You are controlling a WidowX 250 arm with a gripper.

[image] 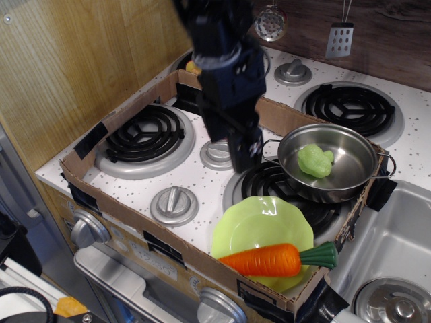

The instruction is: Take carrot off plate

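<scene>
The orange carrot [264,260] lies across the front part of the lime-green plate [256,219], its dark green top [320,254] pointing right and reaching past the rim. The plate sits at the front right inside the cardboard frame. My black gripper [233,142] hangs above the middle of the stove, over the central knob, up and to the left of the plate and well apart from the carrot. Its fingers [247,149] point down with a gap between them and hold nothing.
A steel pan [350,178] holding a light green toy [315,161] sits on the burner just behind the plate. A low cardboard wall [121,214] rings the stove top. A sink [394,245] lies at the right. The red toy is hidden behind the arm.
</scene>
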